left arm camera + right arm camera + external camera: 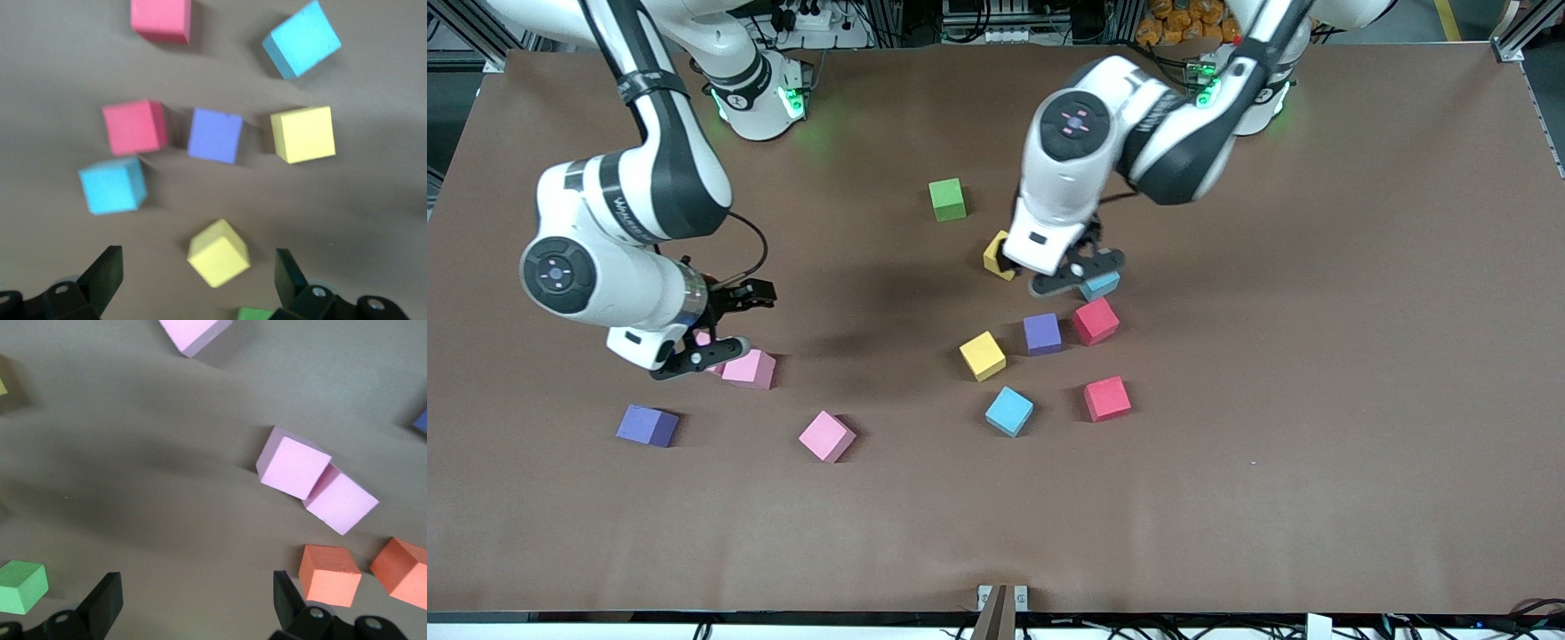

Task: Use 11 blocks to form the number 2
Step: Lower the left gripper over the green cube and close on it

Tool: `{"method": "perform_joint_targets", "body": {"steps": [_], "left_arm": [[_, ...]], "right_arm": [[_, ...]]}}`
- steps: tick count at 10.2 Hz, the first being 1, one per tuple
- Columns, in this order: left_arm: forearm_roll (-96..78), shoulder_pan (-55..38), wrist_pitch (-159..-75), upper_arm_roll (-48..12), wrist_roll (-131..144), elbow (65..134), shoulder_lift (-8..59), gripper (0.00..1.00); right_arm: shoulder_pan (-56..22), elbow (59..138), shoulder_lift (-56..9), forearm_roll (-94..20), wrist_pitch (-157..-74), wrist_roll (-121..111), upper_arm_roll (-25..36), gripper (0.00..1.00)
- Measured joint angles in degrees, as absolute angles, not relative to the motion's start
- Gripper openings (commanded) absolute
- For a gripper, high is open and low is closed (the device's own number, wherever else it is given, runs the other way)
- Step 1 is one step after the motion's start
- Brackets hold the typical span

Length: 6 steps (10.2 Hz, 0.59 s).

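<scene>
- Left gripper [1076, 276] hung fingers spread, empty, over the tilted yellow block [997, 255]; you needed to square to its faces.
- Right gripper [698, 356] sat released over the pink blocks [749, 368].
- Blocks lay scattered; no number 2 yet.
</scene>
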<state>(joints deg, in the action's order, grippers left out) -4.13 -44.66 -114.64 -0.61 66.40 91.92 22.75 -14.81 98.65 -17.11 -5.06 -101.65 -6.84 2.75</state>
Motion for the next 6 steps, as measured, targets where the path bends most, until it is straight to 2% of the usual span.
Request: {"method": "perform_joint_targets", "body": {"steps": [2, 4, 6], "left_arm": [[-4.13, -48.65, -118.82, -0.6, 76.48, 94.38, 24.06, 1.0], [-3.95, -51.88, -121.13, -0.58, 81.55, 94.79, 26.04, 1.0], [-1.76, -55.43, -123.1, -0.77, 82.64, 94.88, 27.64, 1.0]], "right_arm": [[-12.53, 98.71, -17.11, -4.86, -103.41, -6.61, 3.56, 1.0], [-4.72, 98.72, -17.25, -4.92, -107.24, -7.31, 3.95, 1.0], [-0.27, 98.7, -17.69, -4.99, -108.79, -7.64, 4.12, 1.0]]}}
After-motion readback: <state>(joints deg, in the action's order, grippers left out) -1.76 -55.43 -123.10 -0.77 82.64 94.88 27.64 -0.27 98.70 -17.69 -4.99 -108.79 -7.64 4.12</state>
